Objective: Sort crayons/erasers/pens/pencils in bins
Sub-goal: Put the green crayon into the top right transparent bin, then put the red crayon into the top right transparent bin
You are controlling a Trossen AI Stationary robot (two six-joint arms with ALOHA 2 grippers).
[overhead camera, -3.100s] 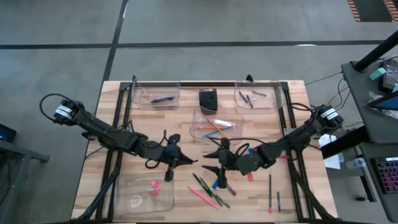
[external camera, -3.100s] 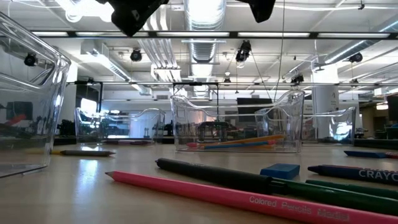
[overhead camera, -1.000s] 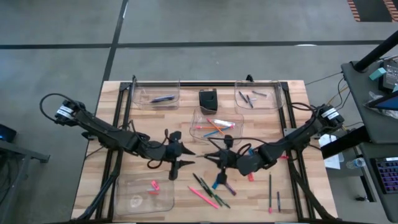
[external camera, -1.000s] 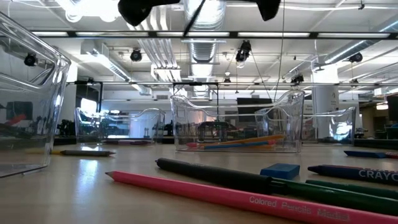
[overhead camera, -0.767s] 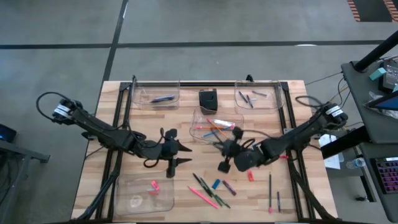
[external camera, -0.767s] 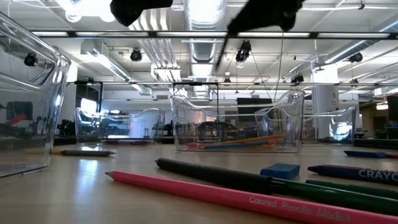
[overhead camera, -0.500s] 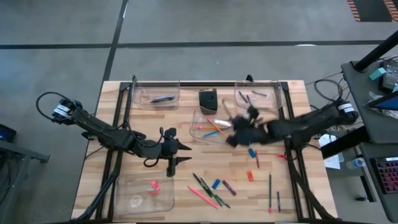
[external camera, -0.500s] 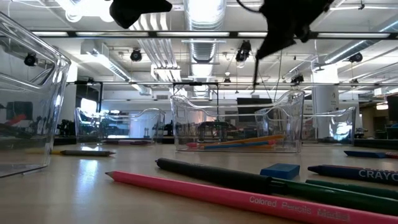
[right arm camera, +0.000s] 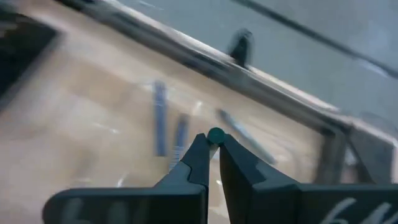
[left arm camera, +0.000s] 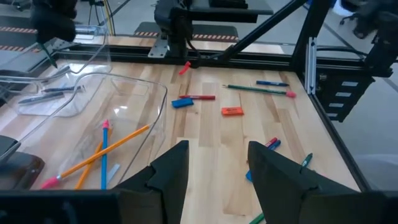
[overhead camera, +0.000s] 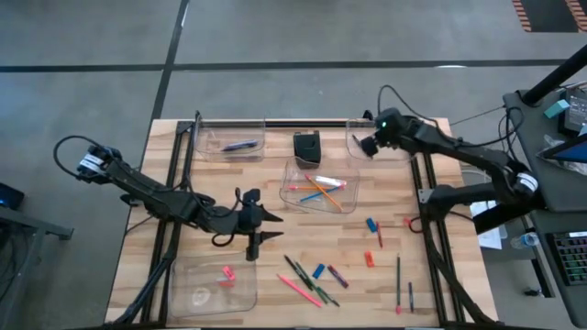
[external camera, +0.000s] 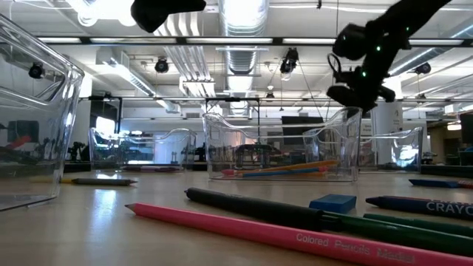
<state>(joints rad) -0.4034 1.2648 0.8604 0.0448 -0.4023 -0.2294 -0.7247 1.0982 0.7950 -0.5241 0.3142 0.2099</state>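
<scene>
Dark fingers of the right gripper (right arm camera: 211, 152) pinch a thin stick whose round teal end (right arm camera: 216, 135) shows between the tips; its kind cannot be told. This gripper (overhead camera: 365, 145) hangs over the far right bin (overhead camera: 404, 156), which holds several dark pens (overhead camera: 364, 144), the arm reaching in from the table's right edge with its elbow raised. The left gripper (left arm camera: 214, 165), fingers spread and empty, hovers high at mid-table (overhead camera: 261, 227), its arm stretched across from the left. Pencils (overhead camera: 316, 191) lie in the centre bin (overhead camera: 292, 203). More sticks (overhead camera: 307, 280) and a blue eraser (overhead camera: 318, 271) lie loose on the near tabletop.
</scene>
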